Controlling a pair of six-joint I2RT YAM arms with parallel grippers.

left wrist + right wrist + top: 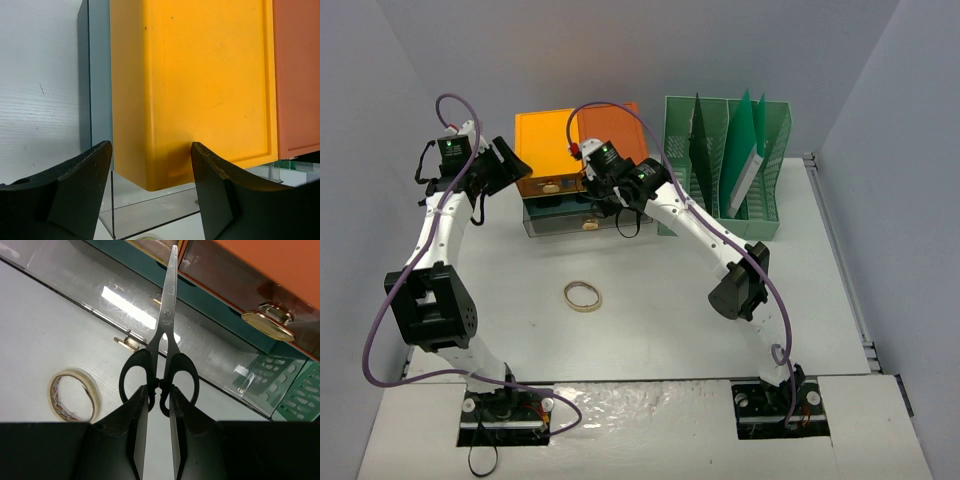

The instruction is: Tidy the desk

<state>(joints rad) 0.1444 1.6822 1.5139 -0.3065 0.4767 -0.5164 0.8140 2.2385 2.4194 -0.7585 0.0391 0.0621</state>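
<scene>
The off-white desk point(660, 330) holds an orange-topped drawer unit point(575, 140) at the back. My right gripper point(160, 392) is shut on the black handles of a pair of scissors point(167, 315). The closed blades point at the unit's clear lower drawer point(150, 295). In the top view this gripper point(620, 205) hangs just in front of the unit. My left gripper point(151, 145) is open and empty, close to the unit's yellow top point(190, 85). In the top view it point(510, 165) is at the unit's left side.
A ring of tape point(582, 296) lies on the desk in front of the unit; it also shows in the right wrist view point(73, 396). A green slotted file rack point(730, 170) with folders stands right of the unit. A gold knob point(267, 320) sticks out of an upper drawer.
</scene>
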